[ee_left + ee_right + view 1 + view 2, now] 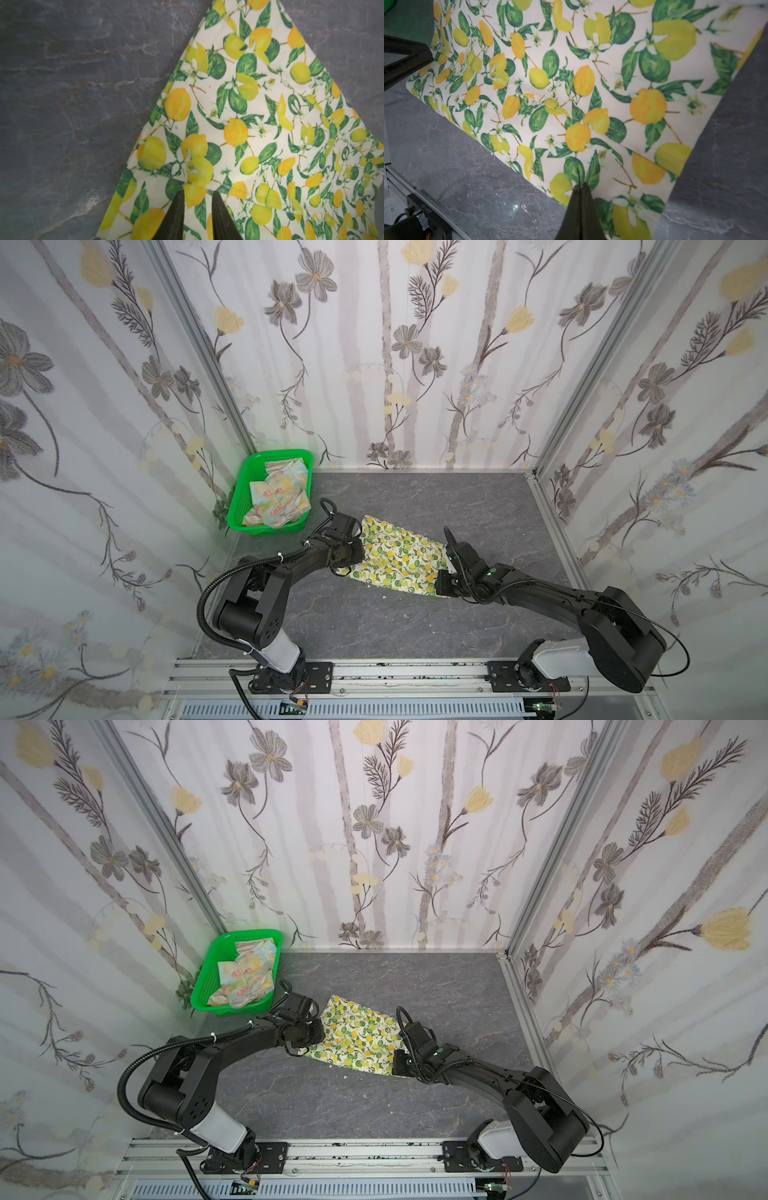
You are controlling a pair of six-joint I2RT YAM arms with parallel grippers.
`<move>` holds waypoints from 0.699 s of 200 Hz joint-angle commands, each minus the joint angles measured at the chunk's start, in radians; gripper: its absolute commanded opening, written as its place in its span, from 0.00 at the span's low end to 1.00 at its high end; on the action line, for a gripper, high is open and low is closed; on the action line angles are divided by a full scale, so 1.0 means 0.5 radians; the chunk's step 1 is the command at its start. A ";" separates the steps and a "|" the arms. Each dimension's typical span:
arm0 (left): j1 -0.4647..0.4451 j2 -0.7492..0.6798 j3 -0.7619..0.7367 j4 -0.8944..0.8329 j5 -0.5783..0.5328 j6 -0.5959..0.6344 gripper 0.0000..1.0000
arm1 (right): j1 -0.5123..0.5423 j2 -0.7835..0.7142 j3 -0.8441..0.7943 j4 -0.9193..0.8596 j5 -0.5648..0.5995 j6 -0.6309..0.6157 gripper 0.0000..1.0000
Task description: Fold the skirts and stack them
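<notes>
In both top views, a dark grey stone-patterned tabletop (374, 626) is forming the floor of a booth. Walls (374, 344) with wallpaper of grey and yellow flowers are closing it on three sides, and aluminium posts (199, 344) are joining them. An aluminium rail (395, 672) is running along the near edge and carrying both arm bases. The lemon skirt (399, 560) is lying flat near the middle, between the left arm (299, 568) and the right arm (552, 593). The pastel flowered skirt (282, 493) is lying crumpled inside the green perforated basket (239, 497) in the far left corner.

In the left wrist view, the left gripper (197, 192) is hovering over the lemon skirt with its fingers apart, and print is showing in the gap. Grey tabletop is lying bare beside the cloth.

In the right wrist view, the right gripper (580, 185) is sitting at the skirt's edge with its fingers pressed together. Whether cloth is pinched between them, I cannot tell.
</notes>
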 commanded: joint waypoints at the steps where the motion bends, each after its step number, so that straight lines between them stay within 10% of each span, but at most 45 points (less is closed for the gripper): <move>1: -0.007 0.013 -0.040 0.005 -0.030 -0.072 0.26 | 0.004 -0.013 -0.054 0.145 0.003 0.073 0.00; 140: -0.088 -0.081 -0.346 0.006 -0.132 -0.309 0.24 | -0.077 -0.002 -0.178 -0.014 0.112 -0.036 0.00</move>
